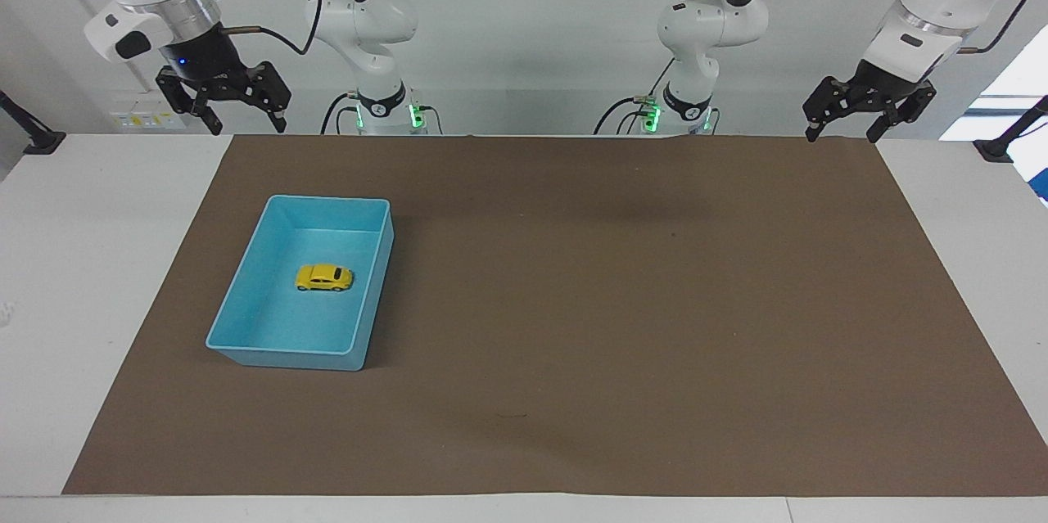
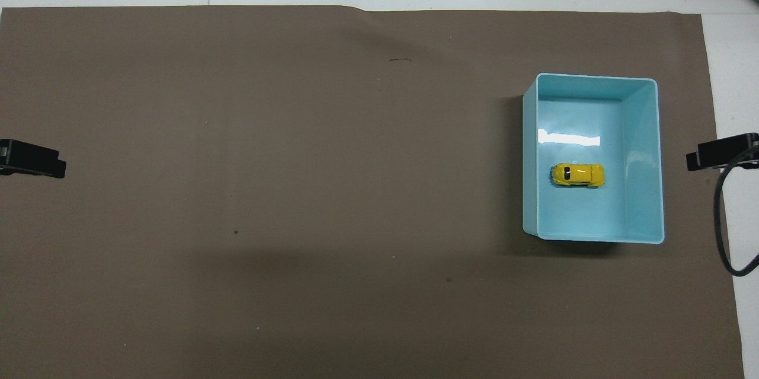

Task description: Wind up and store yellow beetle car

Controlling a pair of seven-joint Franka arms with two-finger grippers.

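A: Where do the two claws stand?

B: The right claw (image 1: 240, 107) hangs up in the air over the tabletop's (image 1: 98, 261) edge at the right arm's end, its fingers spread and holding nothing. The left claw (image 1: 847, 119) hangs likewise over the middle of the brown mat's edge at the left arm's end, also spread and empty. That arm simply waits.

A: Why so high and so wide apart?

B: Parked at the two ends, I judge, they leave the whole mat free and block neither camera. Neither is near anything.

A: And the yellow beetle car (image 1: 324, 277)?

B: It sits on its wheels inside the light-blue bin (image 1: 282, 353), about the middle of the floor, touching no wall. The bin lies on the mat toward the right arm's end, well below the right claw.

A: So it's stored?

B: By how things lie, yes: car in the bin, both claws free. Whether its spring was wound, nothing visible tells.
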